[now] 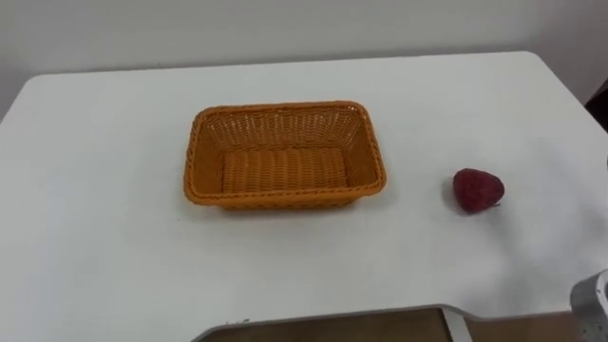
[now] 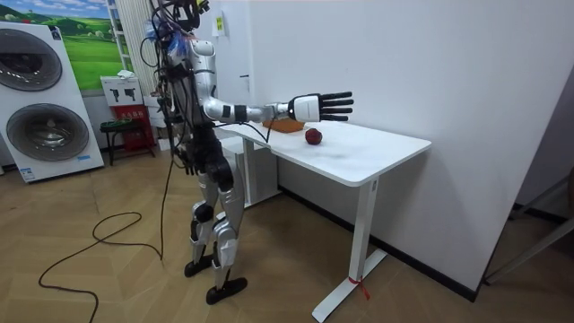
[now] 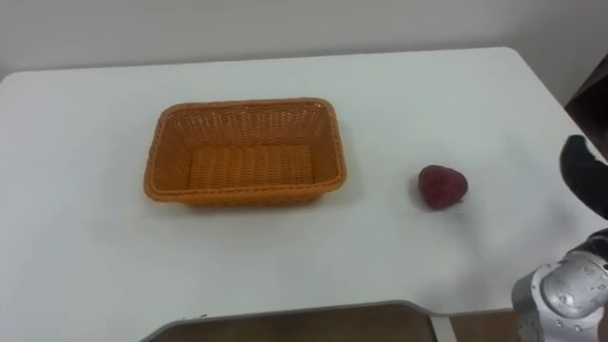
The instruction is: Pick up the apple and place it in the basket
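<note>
At the lower right of the frame is the right hand (image 3: pixel 587 171), fingers straight and released, holding nothing. It should, I think, come over the apple (image 3: pixel 443 186) from above and close gently around it. The apple is dark red and slightly bumpy, and lies on the white table (image 3: pixel 85 275), right of the orange basket (image 3: pixel 245 106) and apart from it.

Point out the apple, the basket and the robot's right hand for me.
apple (image 1: pixel 477 190), left eye view, middle of its red skin.
basket (image 1: pixel 280 107), left eye view, on its far rim.
right hand (image 2: pixel 309 109), room view, on its white palm section, fingers straight.
</note>
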Tool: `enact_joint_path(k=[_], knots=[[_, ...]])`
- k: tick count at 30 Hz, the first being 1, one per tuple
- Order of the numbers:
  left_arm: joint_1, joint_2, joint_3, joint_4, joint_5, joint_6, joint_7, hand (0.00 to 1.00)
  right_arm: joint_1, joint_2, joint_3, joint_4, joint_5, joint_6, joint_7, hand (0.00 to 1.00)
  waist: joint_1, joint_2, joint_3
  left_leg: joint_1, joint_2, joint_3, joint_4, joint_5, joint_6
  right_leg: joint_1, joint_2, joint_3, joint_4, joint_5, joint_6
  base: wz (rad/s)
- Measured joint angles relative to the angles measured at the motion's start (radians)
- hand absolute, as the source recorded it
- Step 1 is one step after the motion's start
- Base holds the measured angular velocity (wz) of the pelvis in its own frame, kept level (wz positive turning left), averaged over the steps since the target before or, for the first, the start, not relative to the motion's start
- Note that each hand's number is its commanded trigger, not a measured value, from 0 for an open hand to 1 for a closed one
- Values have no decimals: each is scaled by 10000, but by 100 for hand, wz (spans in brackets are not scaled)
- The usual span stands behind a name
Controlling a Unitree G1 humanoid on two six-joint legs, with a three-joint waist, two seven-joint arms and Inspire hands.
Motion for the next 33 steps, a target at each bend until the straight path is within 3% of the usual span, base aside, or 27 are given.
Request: enact_joint_path(k=[5, 11, 20, 33], knots=[[16, 3, -55, -3, 4, -4, -17, 0, 5, -7, 790, 489, -13, 2, 886, 0, 58, -141, 79, 22, 13, -15, 9, 0, 0, 102, 4, -69, -39, 2, -5, 3], [56, 17, -290, 0, 10, -24, -4, 0, 12, -2, 1565, 1025, -478, 76, 2090, 0, 86, -217, 47, -19, 1, -17, 8, 0, 0, 119, -4, -47, -40, 4, -3, 1], [-16, 47, -448, 20, 9, -33, -199, 0, 21, 0, 1747, 1025, -1596, 80, 3105, 0, 244, -121, -32, 43, 8, -5, 7, 0, 0, 164, 8, 1, -30, 11, -11, -1], [-180, 130, -445, 22, 223, -15, -447, 0, -3, -10, 1971, 1588, -1569, 287, 4174, 0, 356, -105, -8, 78, -3, -219, 67, 0, -1, 340, -34, -277, -41, 22, -10, 6]])
